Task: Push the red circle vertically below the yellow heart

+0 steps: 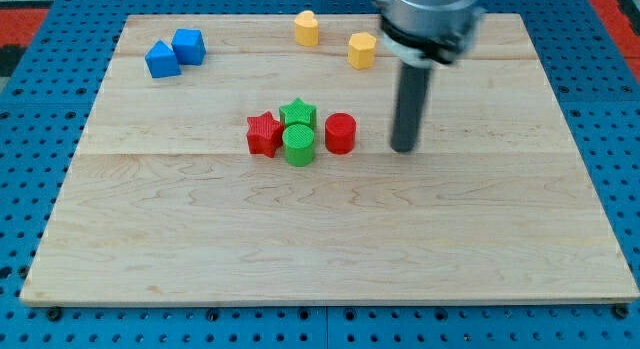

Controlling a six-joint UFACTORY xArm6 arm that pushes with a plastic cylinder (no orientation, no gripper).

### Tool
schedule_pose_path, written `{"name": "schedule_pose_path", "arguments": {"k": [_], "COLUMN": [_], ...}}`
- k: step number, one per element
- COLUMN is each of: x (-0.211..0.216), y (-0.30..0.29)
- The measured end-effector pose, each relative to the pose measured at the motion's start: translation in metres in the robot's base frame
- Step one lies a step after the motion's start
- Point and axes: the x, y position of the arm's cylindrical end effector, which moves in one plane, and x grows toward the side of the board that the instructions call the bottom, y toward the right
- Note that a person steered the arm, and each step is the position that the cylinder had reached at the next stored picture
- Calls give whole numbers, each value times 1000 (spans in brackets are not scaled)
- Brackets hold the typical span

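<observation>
The red circle stands near the board's middle, touching or nearly touching the green circle on its left. The yellow heart sits near the view's top, above and a little left of the red circle. My tip rests on the board to the right of the red circle, a short gap apart from it. The rod rises from the tip toward the view's top.
A green star and a red star cluster with the green circle. A yellow hexagon sits right of the heart. Two blue blocks lie at the top left. The wooden board rests on a blue pegboard.
</observation>
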Motion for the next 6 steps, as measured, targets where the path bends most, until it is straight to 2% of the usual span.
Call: {"name": "schedule_pose_path", "arguments": {"k": [1, 2, 4, 6], "x": [6, -40, 0, -99], "y": [-36, -69, -91, -104]}}
